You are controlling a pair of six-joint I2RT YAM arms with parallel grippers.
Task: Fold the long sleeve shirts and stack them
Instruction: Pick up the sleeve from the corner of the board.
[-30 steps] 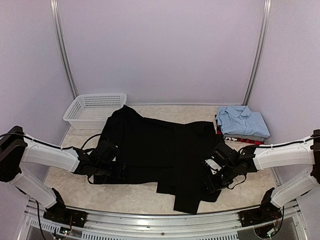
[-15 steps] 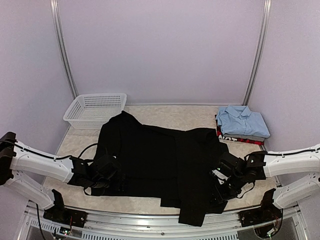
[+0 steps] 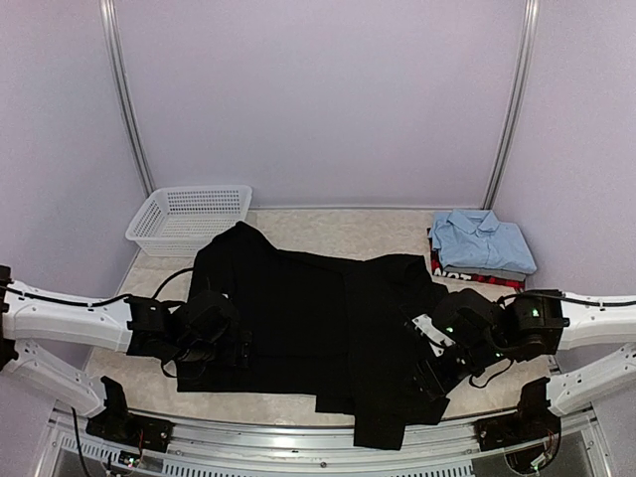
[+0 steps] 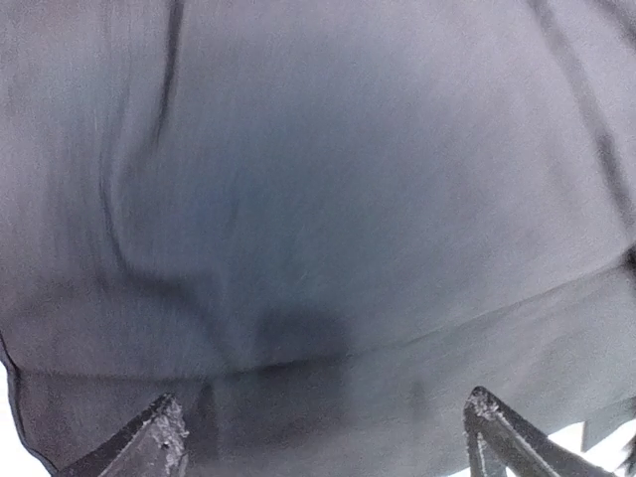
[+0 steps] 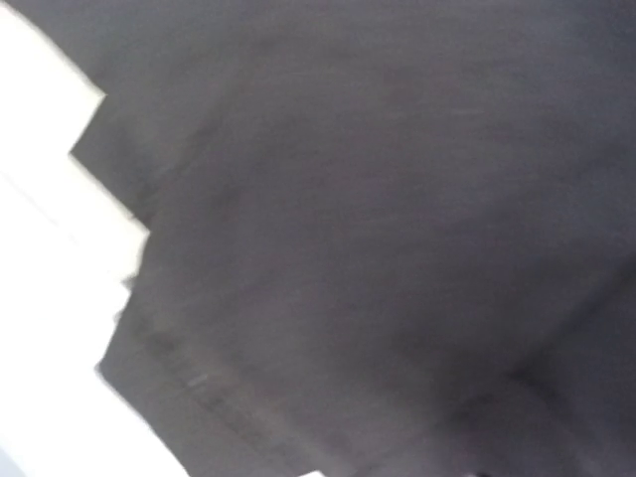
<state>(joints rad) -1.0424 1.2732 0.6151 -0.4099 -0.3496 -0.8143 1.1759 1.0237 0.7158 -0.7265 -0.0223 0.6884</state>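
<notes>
The large black shirt [image 3: 318, 308] lies spread across the middle of the table, one sleeve hanging toward the near edge. My left gripper [image 3: 221, 348] rests low over its left hem; in the left wrist view this gripper [image 4: 323, 437] is open, its fingertips [image 4: 164, 427] far apart, with black cloth [image 4: 318, 199] filling the view beyond them. My right gripper [image 3: 429, 376] hovers above the shirt's right front part. The right wrist view is blurred black cloth [image 5: 378, 219] with no fingers showing. A folded light blue shirt [image 3: 482, 241] lies on a red-and-black one [image 3: 475, 275] at the back right.
A white mesh basket [image 3: 189, 217] stands at the back left, just beyond the black shirt's far corner. Bare beige tabletop [image 3: 338, 227] shows behind the shirt. A metal rail [image 3: 298, 442] runs along the near edge. Lilac walls close in three sides.
Both arms have pulled back toward the near edge, drawing the black shirt nearer and flatter. Its far corner has come off the basket. The left jaws have widened.
</notes>
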